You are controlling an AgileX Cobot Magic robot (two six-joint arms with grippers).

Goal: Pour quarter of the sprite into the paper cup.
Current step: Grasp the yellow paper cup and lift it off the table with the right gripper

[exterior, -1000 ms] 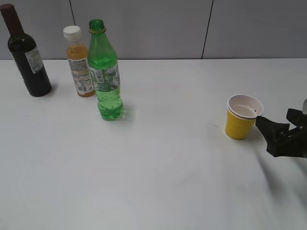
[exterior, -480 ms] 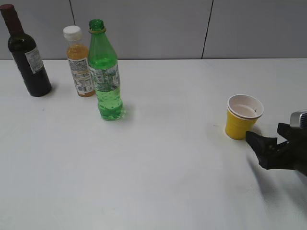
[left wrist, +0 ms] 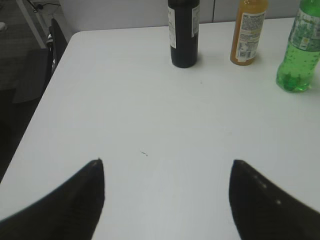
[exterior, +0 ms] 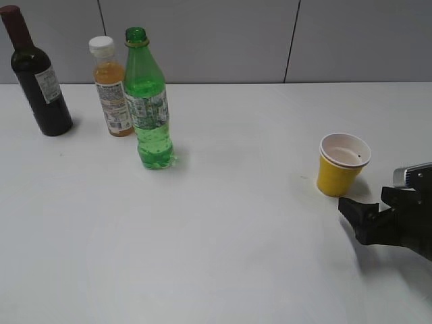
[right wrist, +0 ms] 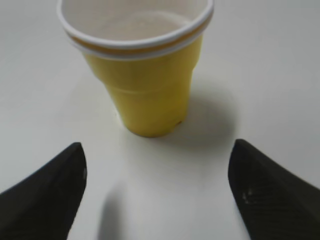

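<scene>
The sprite (exterior: 150, 101) stands upright and capped at the back left of the white table; it also shows at the far right of the left wrist view (left wrist: 299, 55). The yellow paper cup (exterior: 341, 165) stands upright on the right, with a white inside. My right gripper (exterior: 354, 216) is open and empty, low over the table just in front and to the right of the cup; in the right wrist view the cup (right wrist: 145, 85) stands beyond the open jaws (right wrist: 157, 170), apart from them. My left gripper (left wrist: 167, 172) is open and empty over bare table, out of the exterior view.
An orange-juice bottle with a white cap (exterior: 112, 88) stands close behind and to the left of the sprite. A dark wine bottle (exterior: 37, 77) stands at the far left. In the left wrist view the table's edge (left wrist: 55, 85) drops off beside a dark chair (left wrist: 40, 65).
My right gripper has moved down toward the table, beside the cup. The cup and bottles have not moved.
</scene>
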